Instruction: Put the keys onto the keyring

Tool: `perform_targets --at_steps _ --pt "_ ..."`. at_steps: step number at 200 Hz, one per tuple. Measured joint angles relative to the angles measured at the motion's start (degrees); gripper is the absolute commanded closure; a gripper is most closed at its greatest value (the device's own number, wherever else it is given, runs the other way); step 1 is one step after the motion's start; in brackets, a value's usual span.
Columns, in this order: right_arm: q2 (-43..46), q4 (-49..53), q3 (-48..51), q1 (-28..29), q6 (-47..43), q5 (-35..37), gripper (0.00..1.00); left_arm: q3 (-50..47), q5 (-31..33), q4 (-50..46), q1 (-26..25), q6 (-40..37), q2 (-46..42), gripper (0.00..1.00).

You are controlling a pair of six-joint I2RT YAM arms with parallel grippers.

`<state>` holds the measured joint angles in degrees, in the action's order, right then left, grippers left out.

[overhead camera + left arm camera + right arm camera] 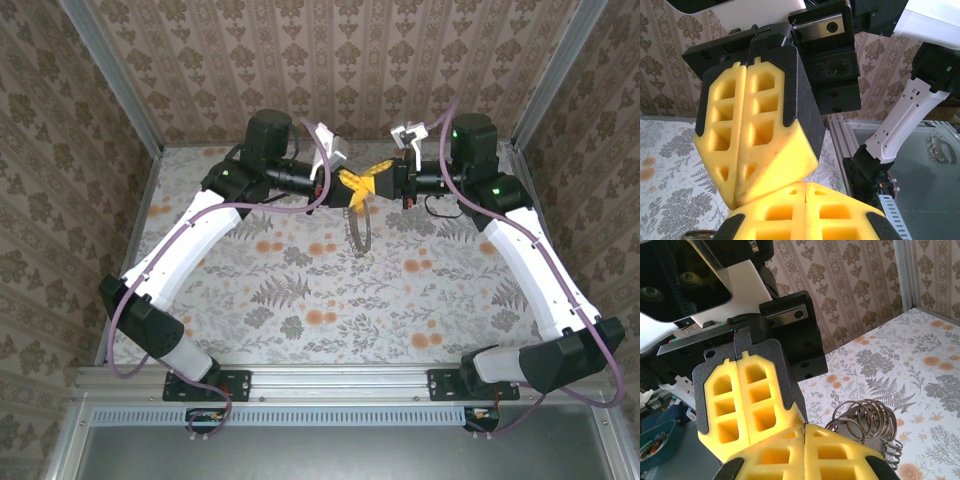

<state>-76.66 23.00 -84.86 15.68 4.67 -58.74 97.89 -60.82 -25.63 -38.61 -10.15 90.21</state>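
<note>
A floral-print tabletop [300, 290] sits enclosed by damask-wallpapered walls [350, 60] on three sides.

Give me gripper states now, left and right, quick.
Left gripper: closed, fingers pressed together; holding anything cannot be told.
Right gripper: closed; the keyring hangs beside its fingertips, grip on it cannot be told.
</note>
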Motion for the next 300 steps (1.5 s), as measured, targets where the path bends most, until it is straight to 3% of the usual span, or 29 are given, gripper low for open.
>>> perform_targets --at_steps 15,43,80,161,300 --pt "0.2 0.0 -0.04 0.0 -0.02 0.42 1.0 -0.2 0.22 0.35 0.02 0.0 -0.09 1.0" --pt "0.55 0.0 -0.04 -0.04 -0.02 1.18 1.0 -1.4 1.27 1.03 0.46 0.42 -1.03 0.76" --pt "0.72 -0.02 -0.04 -0.2 -0.02 1.53 1.0 -4.28 2.36 3.41 1.99 2.08 -3.65 0.64" --pt "1.07 -0.04 -0.04 -0.2 0.04 1.49 1.0 -5.25 3.39 4.81 3.89 2.8 -6.21 0.58" --pt "1.07 -0.07 -0.04 -0.2 0.26 1.03 1.0 0.28 1.29 1.27 3.89 1.95 -0.63 0.56"
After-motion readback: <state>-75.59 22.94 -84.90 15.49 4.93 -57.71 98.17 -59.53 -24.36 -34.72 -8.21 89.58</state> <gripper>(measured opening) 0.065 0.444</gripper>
